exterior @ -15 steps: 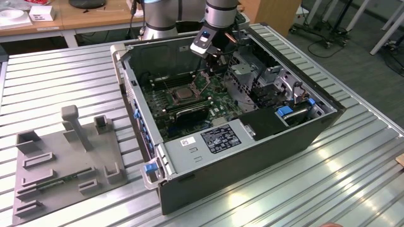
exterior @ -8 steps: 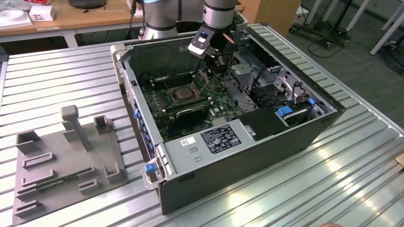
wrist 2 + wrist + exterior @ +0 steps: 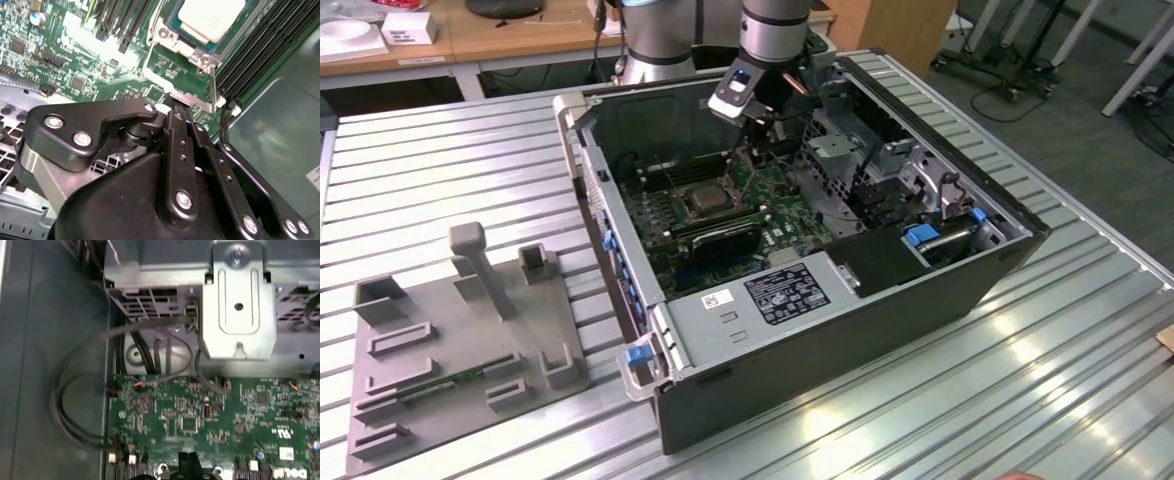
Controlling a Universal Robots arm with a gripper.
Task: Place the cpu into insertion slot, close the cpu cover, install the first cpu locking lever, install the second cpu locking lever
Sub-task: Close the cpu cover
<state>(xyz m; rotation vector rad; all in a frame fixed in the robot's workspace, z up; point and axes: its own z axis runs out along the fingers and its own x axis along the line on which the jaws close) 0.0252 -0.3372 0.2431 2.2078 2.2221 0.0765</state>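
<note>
Layout, all placed from the insertion slot (image 3: 707, 200).

The cpu (image 3: 210, 17) lay in the insertion slot, on the board inside the computer case (image 3: 961, 290). Memory slots (image 3: 720, 235) flanked the slot on two opposite sides. The gripper (image 3: 765, 150) hung over the board near the slot, toward the exterior view's right, between slot and drive cage (image 3: 847, 160). A fixture tray (image 3: 454, 340) lay outside the case, well apart, toward the exterior view's left.
</note>
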